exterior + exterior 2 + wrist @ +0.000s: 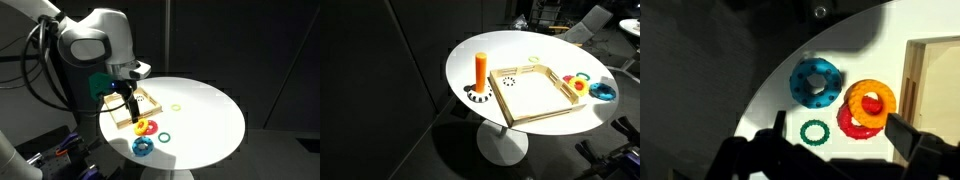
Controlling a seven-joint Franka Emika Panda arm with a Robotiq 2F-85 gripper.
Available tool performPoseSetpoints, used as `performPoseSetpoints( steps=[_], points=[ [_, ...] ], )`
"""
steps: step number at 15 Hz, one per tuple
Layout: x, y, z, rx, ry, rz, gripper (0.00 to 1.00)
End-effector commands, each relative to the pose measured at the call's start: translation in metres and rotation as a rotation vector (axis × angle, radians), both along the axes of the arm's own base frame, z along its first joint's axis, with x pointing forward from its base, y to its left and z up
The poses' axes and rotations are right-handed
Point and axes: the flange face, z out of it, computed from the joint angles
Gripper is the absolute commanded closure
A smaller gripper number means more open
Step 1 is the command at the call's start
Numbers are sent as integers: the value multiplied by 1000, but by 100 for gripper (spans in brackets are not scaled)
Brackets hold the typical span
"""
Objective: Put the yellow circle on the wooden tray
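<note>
The yellow circle (871, 100) is a chunky bright-yellow ring that lies partly on top of the red ring (848, 124), just beside the wooden tray (936, 70). It also shows in both exterior views (142, 125) (577, 89), on the white table outside the tray's rim (124, 122) (563, 92). An orange peg (481, 70) stands outside the tray, near one corner. My gripper (840, 138) (131, 112) hangs above the rings, open and empty, with its fingers on either side of the red and yellow rings.
A blue ring (816, 80) (143, 146) and a thin green ring (816, 131) (162, 135) lie next to the yellow one. A thin pale yellow-green ring (176, 106) (534, 60) lies further off. The round table's edge (760, 90) is close.
</note>
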Motion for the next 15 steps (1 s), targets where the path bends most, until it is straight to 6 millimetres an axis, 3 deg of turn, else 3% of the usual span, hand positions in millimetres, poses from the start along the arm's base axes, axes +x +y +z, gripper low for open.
performPoseSetpoints(
  steps=[1,9,15],
  points=[
    [2,0,-3,2,10,1,0],
    [14,2,-16,-14,-21,1,0],
    [24,21,-51,-21,-69,56,0]
  ],
)
